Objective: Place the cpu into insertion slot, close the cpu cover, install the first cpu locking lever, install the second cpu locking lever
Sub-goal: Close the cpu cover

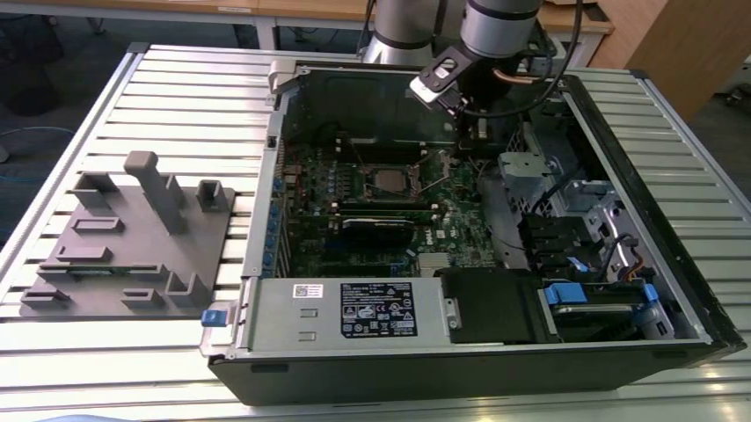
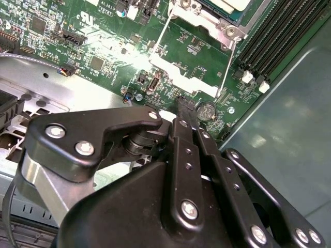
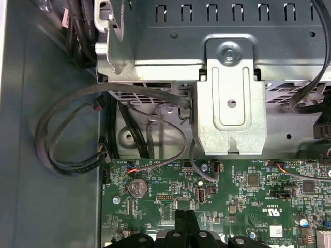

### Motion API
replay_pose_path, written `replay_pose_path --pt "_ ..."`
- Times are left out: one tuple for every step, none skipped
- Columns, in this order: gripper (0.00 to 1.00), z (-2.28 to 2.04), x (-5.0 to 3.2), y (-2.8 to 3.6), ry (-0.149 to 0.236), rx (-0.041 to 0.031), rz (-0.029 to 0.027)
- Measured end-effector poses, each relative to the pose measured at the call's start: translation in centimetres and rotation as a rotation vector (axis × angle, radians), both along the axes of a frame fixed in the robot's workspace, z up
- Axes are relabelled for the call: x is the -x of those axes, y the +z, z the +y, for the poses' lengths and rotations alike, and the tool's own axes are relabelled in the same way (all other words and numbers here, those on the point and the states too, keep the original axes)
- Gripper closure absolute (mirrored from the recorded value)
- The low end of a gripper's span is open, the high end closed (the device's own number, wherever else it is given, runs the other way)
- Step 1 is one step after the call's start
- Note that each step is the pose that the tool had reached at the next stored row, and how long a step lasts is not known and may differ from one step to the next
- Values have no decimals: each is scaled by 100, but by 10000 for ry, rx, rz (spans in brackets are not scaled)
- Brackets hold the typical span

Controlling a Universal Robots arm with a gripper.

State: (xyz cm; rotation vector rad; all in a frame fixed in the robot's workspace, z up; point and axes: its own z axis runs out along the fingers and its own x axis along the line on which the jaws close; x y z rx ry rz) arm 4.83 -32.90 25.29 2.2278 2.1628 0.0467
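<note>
The cpu [image 1: 385, 180] lies as a grey square in the insertion slot [image 1: 359, 167], in the middle of the green board inside the open computer case. The silvery cpu cover [image 2: 208, 21] frames the chip [image 2: 230, 4]. Thin wire locking levers [image 2: 161, 37] [image 2: 228, 67] run along two sides of the socket; I cannot tell whether they are latched. My gripper [image 1: 467, 145] hangs just to the exterior view's right of the socket, low over the board. Its black fingers [image 2: 182, 111] are shut together with nothing between them. The tips [image 3: 184, 214] stand close above the board by a coin battery [image 3: 137, 187].
A metal drive cage [image 3: 227, 98] and looped black cables [image 3: 67, 134] stand just to the exterior view's right of the gripper. Memory slots [image 2: 274, 36] flank the socket. A power supply [image 1: 352, 308] fills the case's front. A grey fixture plate [image 1: 129, 237] sits on the slatted table at the exterior view's left.
</note>
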Motion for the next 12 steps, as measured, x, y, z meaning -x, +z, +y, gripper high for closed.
replay_pose_path --pt "90 0 0 -3 0 4 1" --pt "90 0 0 -8 0 2 1" --pt "90 0 0 -12 0 2 1" --pt "90 -1 0 -16 0 2 1" --pt "90 -1 0 -21 0 3 1" --pt "90 -1 0 -26 -1 3 1" --pt "90 -1 0 -31 -1 2 1" --pt "90 -2 0 -35 -1 3 1" --pt "90 -2 0 -40 -1 3 1" --pt "90 -2 0 -44 0 3 1" --pt "90 -3 0 -49 -1 2 1" --pt "90 -3 0 -54 -1 3 1"
